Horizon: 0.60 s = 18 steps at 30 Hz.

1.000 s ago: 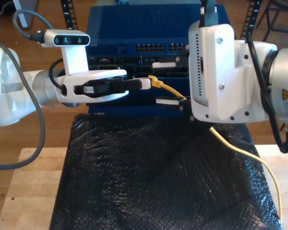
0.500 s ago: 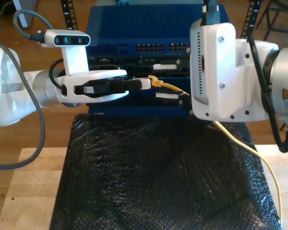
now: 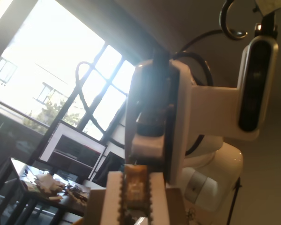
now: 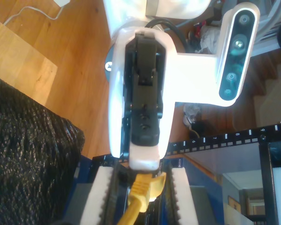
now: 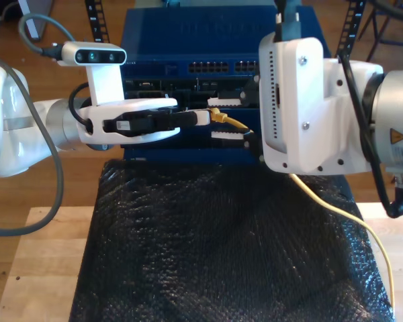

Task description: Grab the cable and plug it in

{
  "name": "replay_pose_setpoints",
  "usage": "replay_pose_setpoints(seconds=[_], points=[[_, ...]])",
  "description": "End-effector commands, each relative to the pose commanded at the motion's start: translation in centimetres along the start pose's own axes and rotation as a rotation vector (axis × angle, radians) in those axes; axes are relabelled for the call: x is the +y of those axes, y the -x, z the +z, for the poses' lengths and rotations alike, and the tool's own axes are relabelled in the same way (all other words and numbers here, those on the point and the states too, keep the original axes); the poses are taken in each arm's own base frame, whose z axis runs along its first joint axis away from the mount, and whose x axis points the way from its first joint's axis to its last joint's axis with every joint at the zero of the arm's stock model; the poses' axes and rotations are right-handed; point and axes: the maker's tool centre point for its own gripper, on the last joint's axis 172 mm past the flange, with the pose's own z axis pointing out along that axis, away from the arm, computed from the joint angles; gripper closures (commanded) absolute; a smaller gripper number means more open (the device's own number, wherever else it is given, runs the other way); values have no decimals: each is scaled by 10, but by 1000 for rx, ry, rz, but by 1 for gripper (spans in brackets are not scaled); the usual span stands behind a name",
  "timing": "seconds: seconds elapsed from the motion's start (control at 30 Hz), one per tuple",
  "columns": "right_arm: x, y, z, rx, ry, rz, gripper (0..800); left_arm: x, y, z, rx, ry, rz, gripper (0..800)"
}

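The yellow cable (image 5: 337, 209) runs from the exterior view's lower right up to its plug end (image 5: 217, 114) in front of the blue rack. My first gripper (image 5: 203, 117) reaches in from the exterior view's left and is shut on the clear-yellowish plug (image 3: 133, 183). My second gripper (image 5: 217, 119) comes from the exterior view's right. Its white serrated fingers (image 5: 228, 101) sit above and below the yellow boot (image 4: 144, 190) but do not yet press on it just behind the plug. The two grippers meet tip to tip.
A blue network switch rack (image 5: 215, 30) with rows of ports (image 5: 221, 67) stands right behind the grippers. Black bubble-wrap matting (image 5: 215, 255) covers the wooden table (image 5: 47, 261). The second arm's bulky white wrist (image 5: 302, 100) hides part of the rack.
The second arm has shifted slightly toward the exterior view's left, and its two fingers have drawn closer together around the cable. The first arm has stayed still, holding the plug.
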Motion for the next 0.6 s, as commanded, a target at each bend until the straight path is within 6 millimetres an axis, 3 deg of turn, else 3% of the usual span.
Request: replay_pose_setpoints(seconds=[0.6], points=[[1, 1, 0, -2, 2, -1, 550, 4, -5, 1, 12, 16, 11, 798]])
